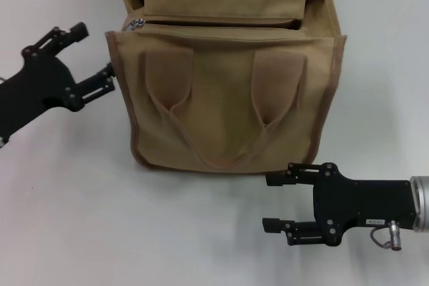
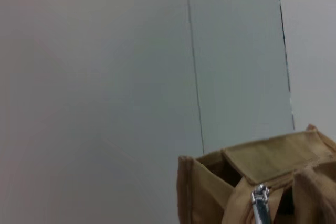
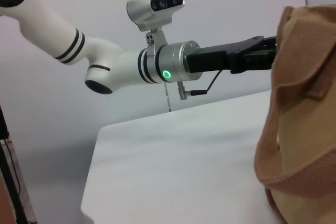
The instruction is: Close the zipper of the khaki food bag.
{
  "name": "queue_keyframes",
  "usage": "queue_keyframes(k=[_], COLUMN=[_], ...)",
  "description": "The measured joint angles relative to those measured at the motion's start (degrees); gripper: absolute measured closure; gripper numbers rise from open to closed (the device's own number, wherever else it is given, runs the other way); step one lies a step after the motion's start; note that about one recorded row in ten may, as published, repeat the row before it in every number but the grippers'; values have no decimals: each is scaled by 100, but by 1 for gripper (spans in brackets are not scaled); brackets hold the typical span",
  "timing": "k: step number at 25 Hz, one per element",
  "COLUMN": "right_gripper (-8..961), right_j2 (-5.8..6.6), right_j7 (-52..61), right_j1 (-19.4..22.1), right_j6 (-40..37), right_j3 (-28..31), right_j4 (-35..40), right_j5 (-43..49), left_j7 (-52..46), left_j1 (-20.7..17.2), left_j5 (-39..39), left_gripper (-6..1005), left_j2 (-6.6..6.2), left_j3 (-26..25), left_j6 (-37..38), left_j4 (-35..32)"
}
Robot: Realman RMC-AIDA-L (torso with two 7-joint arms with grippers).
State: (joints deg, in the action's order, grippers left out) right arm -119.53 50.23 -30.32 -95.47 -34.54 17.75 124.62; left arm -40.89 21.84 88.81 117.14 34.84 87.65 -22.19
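Boxy tan-khaki canvas food bag (image 1: 228, 98) stood upright mid-table, unzipped.

The shiny silver zipper slider (image 1: 137, 24) is seen at the bag's top left end. The black left gripper (image 1: 94, 58) is spread wide beside that corner; the black right gripper (image 1: 273, 201) is held open near the front.

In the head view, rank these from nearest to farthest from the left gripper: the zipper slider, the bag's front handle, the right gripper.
From the left gripper, beside the khaki food bag at its left end:
1. Zipper slider, at the bag's top left corner.
2. Front handle, hanging down the bag's front face.
3. Right gripper, in front of the bag's lower right corner.
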Motion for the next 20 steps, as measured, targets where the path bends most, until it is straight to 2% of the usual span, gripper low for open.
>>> queue_keyframes(k=[7,16,20], right_gripper=[220,221,221], right_j2=[0,0,0], right_j7=[0,0,0], right_j1=[3,6,8], right_j6=[80,90,91], right_j3=[0,48,58], right_j4=[-64,-80,-79], right_j5=[0,0,-5], left_j7=[411,1074,1428], left_j1=[151,166,187], left_j5=[27,-200,-265], left_gripper=[163,162,162], left_j2=[68,118,137], left_j3=[-25,-550,-555], left_j6=[-490,-164,-179], left_j4=[-9,30,181])
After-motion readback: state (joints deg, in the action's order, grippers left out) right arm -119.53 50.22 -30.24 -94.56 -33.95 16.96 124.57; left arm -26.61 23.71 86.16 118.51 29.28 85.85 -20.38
